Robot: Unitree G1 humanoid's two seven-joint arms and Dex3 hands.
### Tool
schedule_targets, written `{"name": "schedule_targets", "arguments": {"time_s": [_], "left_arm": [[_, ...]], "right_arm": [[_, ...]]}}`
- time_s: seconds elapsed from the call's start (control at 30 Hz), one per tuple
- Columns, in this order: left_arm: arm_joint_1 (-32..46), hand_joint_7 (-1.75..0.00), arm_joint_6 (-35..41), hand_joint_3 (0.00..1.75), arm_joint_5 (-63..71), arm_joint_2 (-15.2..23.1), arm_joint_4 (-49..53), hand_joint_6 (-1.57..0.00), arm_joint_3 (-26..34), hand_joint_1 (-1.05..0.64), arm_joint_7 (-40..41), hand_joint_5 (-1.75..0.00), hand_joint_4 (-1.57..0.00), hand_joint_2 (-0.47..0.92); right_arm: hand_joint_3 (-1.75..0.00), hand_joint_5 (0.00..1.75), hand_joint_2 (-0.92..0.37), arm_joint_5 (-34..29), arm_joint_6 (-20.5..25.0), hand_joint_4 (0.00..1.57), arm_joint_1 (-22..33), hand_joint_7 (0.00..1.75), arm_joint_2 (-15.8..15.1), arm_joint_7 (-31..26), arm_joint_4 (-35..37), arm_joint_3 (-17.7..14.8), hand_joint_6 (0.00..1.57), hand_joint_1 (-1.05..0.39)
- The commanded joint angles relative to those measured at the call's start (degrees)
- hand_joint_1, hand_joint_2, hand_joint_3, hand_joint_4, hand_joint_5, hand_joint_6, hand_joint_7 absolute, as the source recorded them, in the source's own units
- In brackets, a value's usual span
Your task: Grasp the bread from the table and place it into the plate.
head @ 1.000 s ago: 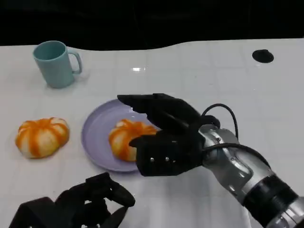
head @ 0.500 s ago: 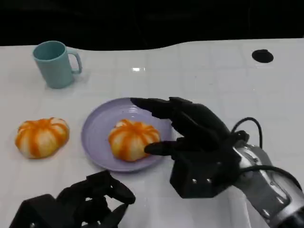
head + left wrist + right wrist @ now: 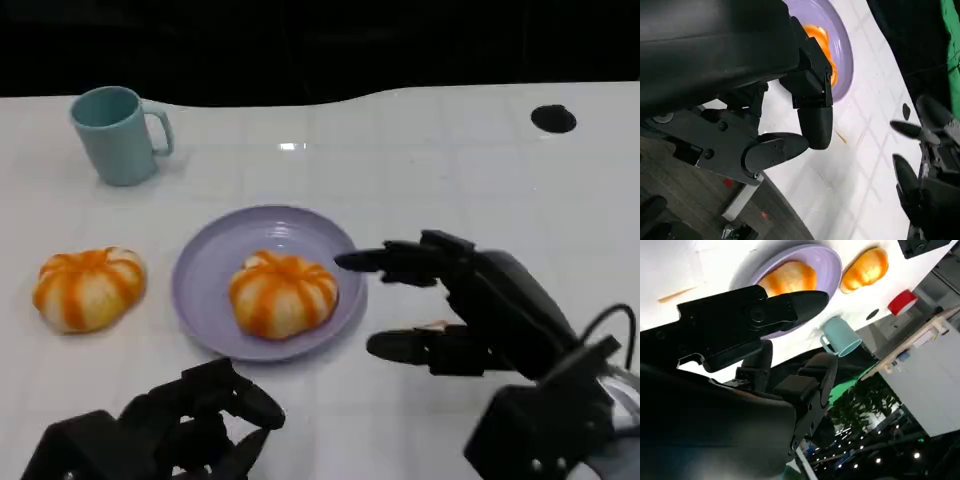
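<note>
white tiled table | orange-striped round bread sits on lavender round plate just ahead of my right hand | fingers spread, holding nothing | I'd back straight off, no nudging the rim

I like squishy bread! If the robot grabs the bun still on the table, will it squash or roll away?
The bun looks puffy and domed, so it probably squashes a little. It likely sits flat-bottomed on the table, so it shouldn't roll. It's probably light.

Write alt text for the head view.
An orange-striped bread lies on a lilac plate on a white table, the open right hand just right of the plate. A second bread lies left of the plate, a teal mug behind; the left hand is at the near edge.
</note>
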Motion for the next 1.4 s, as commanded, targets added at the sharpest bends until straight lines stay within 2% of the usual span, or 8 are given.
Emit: {"name": "schedule_targets", "arguments": {"time_s": [0.03, 0.27, 0.37, 0.43, 0.53, 0.63, 1.0, 1.4], "left_arm": [[0.2, -1.35, -0.1, 0.76, 0.0, 0.5, -0.2, -0.60, 0.3, -0.25, 0.1, -1.75, -0.68, 0.77], [0.2, -1.32, 0.6, 0.72, 0.1, 0.8, -0.5, -0.60, 0.3, -0.27, 0.1, -1.75, -0.66, 0.77], [0.1, -1.32, 0.6, 0.70, -0.1, 0.7, -0.5, -0.61, 0.3, -0.27, 0.1, -1.75, -0.67, 0.78], [0.1, -1.31, 0.7, 0.69, 0.0, 0.7, -0.5, -0.61, 0.3, -0.27, 0.2, -1.75, -0.68, 0.78], [0.0, -1.31, 0.9, 0.68, -0.1, 0.8, -0.6, -0.61, 0.4, -0.28, 0.0, -1.75, -0.69, 0.79], [-0.1, -1.30, 1.3, 0.67, -0.3, 0.9, -0.7, -0.61, 0.5, -0.29, 0.0, -1.75, -0.69, 0.79], [-0.4, -1.31, 1.8, 0.67, -0.2, 1.2, -1.1, -0.62, 0.7, -0.28, -0.1, -1.75, -0.67, 0.79], [-0.7, -1.30, 1.1, 0.66, 0.0, 1.4, -0.5, -0.62, 0.8, -0.27, -0.2, -1.75, -0.67, 0.80]], "right_arm": [[-0.08, 1.35, -0.92, 2.8, -1.5, 0.51, 4.4, 0.81, -2.8, 0.8, -4.4, -3.3, 0.59, -0.38], [-0.16, 1.35, -0.84, 5.8, -3.4, 0.64, 10.1, 0.98, -5.2, 2.1, -7.7, -6.8, 0.68, -0.24], [-0.90, 1.45, -0.47, 6.4, -4.0, 0.68, 12.0, 1.09, -6.3, 2.5, -8.3, -8.5, 0.72, -0.19], [-1.10, 1.52, -0.38, 6.8, -3.7, 0.71, 13.2, 1.10, -6.8, 3.0, -9.0, -9.4, 0.76, -0.16], [-1.28, 1.68, -0.34, 8.5, -2.8, 0.76, 16.5, 1.13, -7.4, 4.3, -11.3, -10.8, 0.83, -0.06], [-1.39, 1.74, -0.30, 8.9, -3.0, 0.82, 19.2, 1.19, -7.8, 5.0, -12.7, -11.9, 0.87, -0.01], [-1.55, 1.75, -0.20, 5.3, -6.3, 0.95, 22.7, 1.42, -6.7, 1.3, -10.6, -13.5, 0.86, -0.02], [-1.49, 1.75, -0.20, -0.2, -7.2, 0.92, 22.0, 1.49, -5.7, -3.8, -5.2, -13.0, 0.81, -0.06]]}}
